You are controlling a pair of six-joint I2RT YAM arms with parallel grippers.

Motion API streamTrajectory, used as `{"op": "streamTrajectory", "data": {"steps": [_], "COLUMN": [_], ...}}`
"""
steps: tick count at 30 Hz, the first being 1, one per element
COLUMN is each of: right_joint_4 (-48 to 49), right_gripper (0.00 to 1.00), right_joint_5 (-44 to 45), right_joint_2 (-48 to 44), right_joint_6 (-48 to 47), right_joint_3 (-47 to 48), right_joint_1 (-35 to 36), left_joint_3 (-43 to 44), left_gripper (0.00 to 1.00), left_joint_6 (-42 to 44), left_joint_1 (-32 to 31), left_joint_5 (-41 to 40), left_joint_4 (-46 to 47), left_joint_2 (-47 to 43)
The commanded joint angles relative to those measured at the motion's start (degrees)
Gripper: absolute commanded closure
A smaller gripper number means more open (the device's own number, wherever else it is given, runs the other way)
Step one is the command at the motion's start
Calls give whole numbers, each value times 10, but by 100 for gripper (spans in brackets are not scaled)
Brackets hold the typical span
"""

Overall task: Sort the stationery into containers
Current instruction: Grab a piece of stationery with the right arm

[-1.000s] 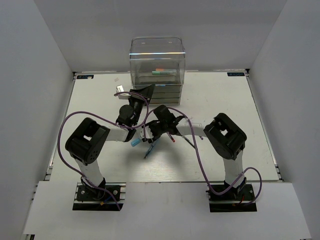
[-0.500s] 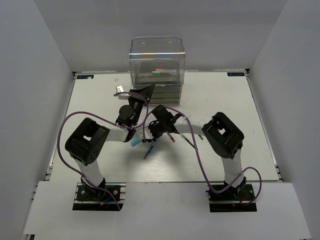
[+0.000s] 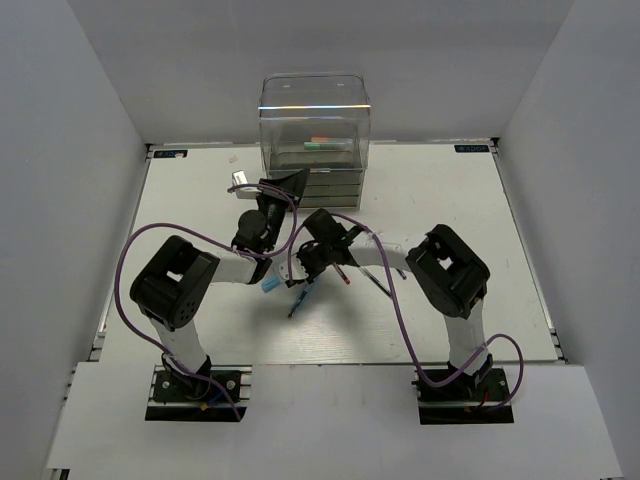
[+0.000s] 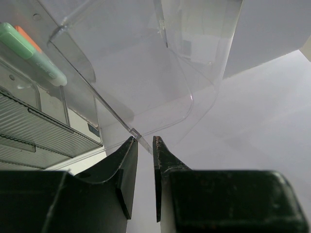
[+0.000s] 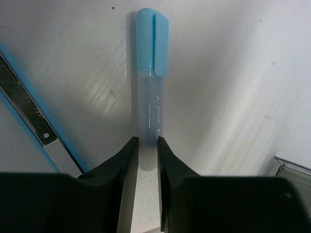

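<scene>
On the bench (image 5: 233,97) between the two arms, the light-blue marker (image 5: 150,87) lay flat with its cap pointing away. The right jaws pinched its tail end. Farther back, the left jaws nipped the thin rim of the raised clear lid of the container (image 3: 315,120), where a mint-green marker (image 4: 34,53) and an orange marker (image 4: 26,36) already rested. The step in hand looked to be the pickup of the blue one. Next it would need lifting clear of the blue-edged cutter (image 5: 34,121) beside it, then carrying to the container and releasing there.
</scene>
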Motion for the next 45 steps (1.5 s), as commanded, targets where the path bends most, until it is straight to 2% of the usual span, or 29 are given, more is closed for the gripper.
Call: {"op": "streamTrajectory", "data": {"steps": [1, 10, 19, 23, 31, 39, 45], "right_joint_4": [-82, -38, -4, -4, -23, -99, -106], "right_gripper": [78, 80, 80, 66, 50, 49, 49], "right_joint_5": [2, 23, 61, 54, 38, -8, -6], "right_joint_2": [-15, -88, -130, -142, -127, -111, -80], "right_joint_6": [-26, -22, -19, -17, -5, -36, -12], "right_joint_3": [-29, -138, -208, -217, -178, -115, -61], "right_joint_1": [-3, -34, -77, -88, -80, -75, -61], "left_joint_3": [0, -5, -11, -11, -16, -26, -26], "left_gripper": [69, 69, 69, 69, 69, 69, 69], "left_joint_6": [4, 4, 4, 4, 4, 4, 4], "left_joint_1": [6, 6, 6, 6, 6, 6, 6], "left_joint_5": [-15, -15, -15, -15, -15, -15, -15], "left_joint_4": [94, 94, 94, 94, 94, 94, 94], "left_joint_2": [-45, -45, -50, -55, -61, -66, -66]}}
